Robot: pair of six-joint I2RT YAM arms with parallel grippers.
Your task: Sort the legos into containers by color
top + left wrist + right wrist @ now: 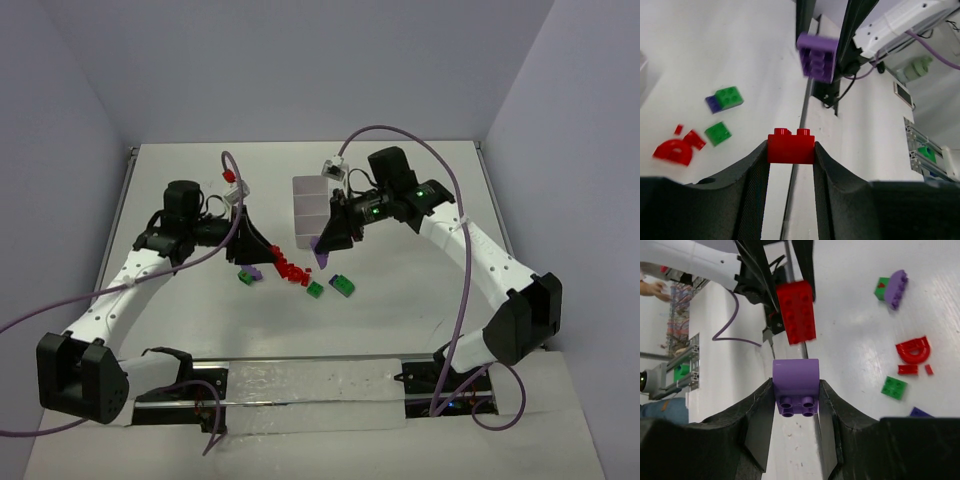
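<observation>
The top camera sits high behind my bases and looks down and forward across the whole table [400, 300], from far off. My left wrist camera peers close along my left gripper [790, 150], facing rightward. My right wrist camera peers close along my right gripper [796, 390], facing leftward. Each wrist view catches the other's load, the purple brick [817, 56] and the red brick [797, 311]. All three share the loose red pieces [292, 270] and green bricks [315, 289].

red brick [790, 146] and purple brick [795, 386] held up; red and green legos [292, 270] lie loose near the white tray [297, 205]
</observation>
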